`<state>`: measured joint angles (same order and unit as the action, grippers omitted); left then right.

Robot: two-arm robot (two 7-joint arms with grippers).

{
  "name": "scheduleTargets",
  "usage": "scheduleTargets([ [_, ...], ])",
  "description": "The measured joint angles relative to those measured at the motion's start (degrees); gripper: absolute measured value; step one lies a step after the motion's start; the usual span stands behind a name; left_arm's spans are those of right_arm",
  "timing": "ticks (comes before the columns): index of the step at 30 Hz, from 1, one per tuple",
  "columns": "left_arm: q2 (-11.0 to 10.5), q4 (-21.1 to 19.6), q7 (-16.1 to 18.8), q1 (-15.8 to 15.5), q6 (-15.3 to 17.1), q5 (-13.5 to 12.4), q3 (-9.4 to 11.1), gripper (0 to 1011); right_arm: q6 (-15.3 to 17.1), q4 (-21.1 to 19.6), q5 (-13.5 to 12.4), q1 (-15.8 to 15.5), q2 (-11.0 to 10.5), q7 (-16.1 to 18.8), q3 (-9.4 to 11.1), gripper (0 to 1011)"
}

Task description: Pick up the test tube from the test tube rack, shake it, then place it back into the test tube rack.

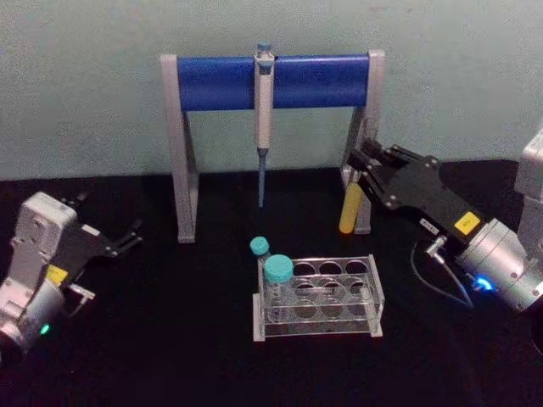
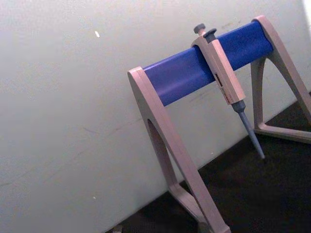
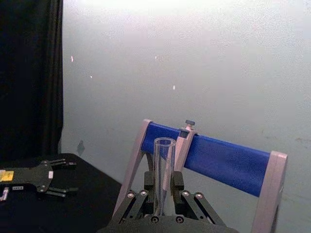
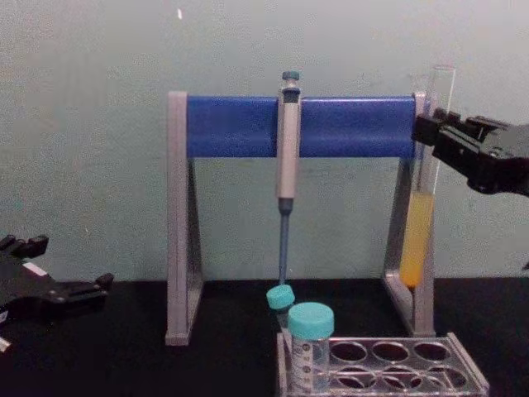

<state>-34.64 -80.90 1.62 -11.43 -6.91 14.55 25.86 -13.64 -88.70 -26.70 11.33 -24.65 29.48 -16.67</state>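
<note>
the black desk (image 1: 170, 348) carried a tall grey-and-blue pipette stand (image 1: 221, 82) at the back by the pale wall. the right gripper (image 1: 356, 174) hung in the air in front of the stand's right leg, its jaws pinching the test tube near its upper part. the left gripper (image 1: 131, 236) sat low over the desk's left side, well apart from everything, its jaws spread and holding nothing. the clear test tube rack (image 1: 376, 301) stood near the front of the desk, below and to the left of the right gripper. a pipette (image 1: 264, 102) hung from the middle of the stand's blue bar, tip down. the test tube (image 4: 417, 231) stood upright in the grip, out of the rack and up beside the stand's leg, with yellow-orange liquid in its lower part. two teal-capped vials (image 1: 278, 271) were at the rack's left end.
</note>
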Motion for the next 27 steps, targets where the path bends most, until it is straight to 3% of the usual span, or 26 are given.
scheduleTargets([
  [19,0.0,0.0,0.0,0.0,0.0,0.0,0.0,1001,-0.3,0.39,1.16,0.07,0.56,0.33,0.13,229],
  [27,0.0,0.0,0.0,0.0,0.0,0.0,0.0,1001,-0.4,0.61,0.82,0.64,0.56,2.07,-0.73,229],
])
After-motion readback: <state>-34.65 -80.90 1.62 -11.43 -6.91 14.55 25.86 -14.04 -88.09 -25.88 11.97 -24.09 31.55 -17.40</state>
